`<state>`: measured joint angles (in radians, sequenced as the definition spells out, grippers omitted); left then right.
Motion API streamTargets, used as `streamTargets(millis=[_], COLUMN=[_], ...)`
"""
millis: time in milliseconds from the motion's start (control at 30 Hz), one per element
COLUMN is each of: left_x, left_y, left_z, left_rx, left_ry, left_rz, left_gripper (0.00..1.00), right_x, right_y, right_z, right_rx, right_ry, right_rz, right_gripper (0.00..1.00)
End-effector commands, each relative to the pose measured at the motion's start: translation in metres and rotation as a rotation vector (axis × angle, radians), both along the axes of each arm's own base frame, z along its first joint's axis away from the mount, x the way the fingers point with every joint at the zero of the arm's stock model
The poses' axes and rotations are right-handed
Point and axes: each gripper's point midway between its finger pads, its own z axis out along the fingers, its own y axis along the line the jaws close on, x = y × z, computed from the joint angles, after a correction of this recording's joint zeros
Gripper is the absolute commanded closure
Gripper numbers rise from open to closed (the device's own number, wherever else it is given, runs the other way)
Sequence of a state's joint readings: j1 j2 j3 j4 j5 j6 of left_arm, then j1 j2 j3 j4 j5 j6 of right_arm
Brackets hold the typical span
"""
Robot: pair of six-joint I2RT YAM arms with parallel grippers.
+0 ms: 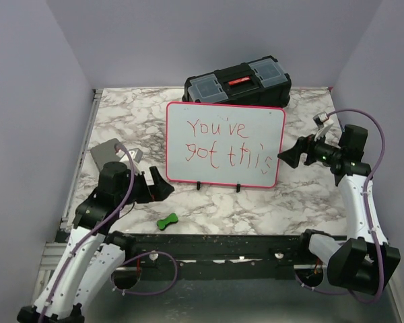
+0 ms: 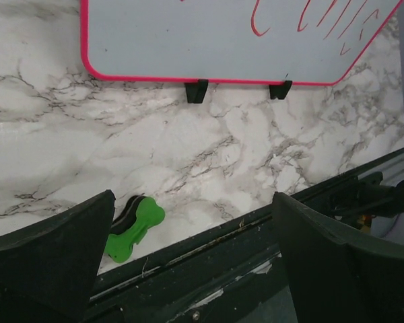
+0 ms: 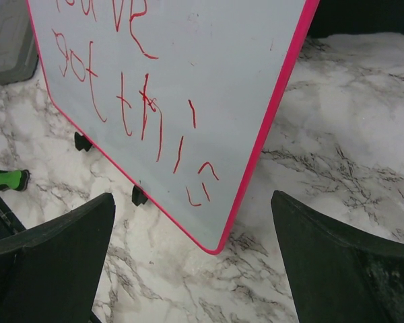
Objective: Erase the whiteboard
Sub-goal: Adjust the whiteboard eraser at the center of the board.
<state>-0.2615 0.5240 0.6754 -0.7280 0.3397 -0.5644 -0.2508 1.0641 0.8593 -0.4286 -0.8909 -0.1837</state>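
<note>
The whiteboard stands upright mid-table on small black feet. It has a pink-red rim and red handwriting reading "you've got this". It also shows in the left wrist view and the right wrist view. A green bone-shaped eraser lies on the marble near the front edge; the left wrist view shows it too. My left gripper is open and empty, left of the board's lower left corner. My right gripper is open and empty, just right of the board's right edge.
A black toolbox with clear lid compartments and a red latch stands behind the board. A small grey flat pad lies at the left by my left arm. A black rail runs along the table's near edge.
</note>
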Motion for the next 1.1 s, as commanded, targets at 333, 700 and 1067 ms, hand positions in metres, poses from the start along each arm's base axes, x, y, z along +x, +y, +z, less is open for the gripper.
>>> streamTargets(millis=[333,700,1067], left_x=[-0.016,-0.059,-0.065], left_y=[-0.028,-0.030,-0.032], left_z=[-0.061,-0.111,-0.160], left_rx=[0.514,0.743,0.759], left_ry=[0.296,0.457,0.518], left_rz=[0.001,-0.096,-0.077], left_gripper=[0.05,0.21,0.24], right_x=[-0.005,-0.007,-0.009], right_y=[0.005,0.005,0.005], right_z=[0.003,0.005,0.005], right_rx=[0.034,0.029,0.028], right_ry=[-0.037,-0.030,-0.029], right_rz=[0.018,0.015,0.017], right_gripper=[0.01,0.00,0.00])
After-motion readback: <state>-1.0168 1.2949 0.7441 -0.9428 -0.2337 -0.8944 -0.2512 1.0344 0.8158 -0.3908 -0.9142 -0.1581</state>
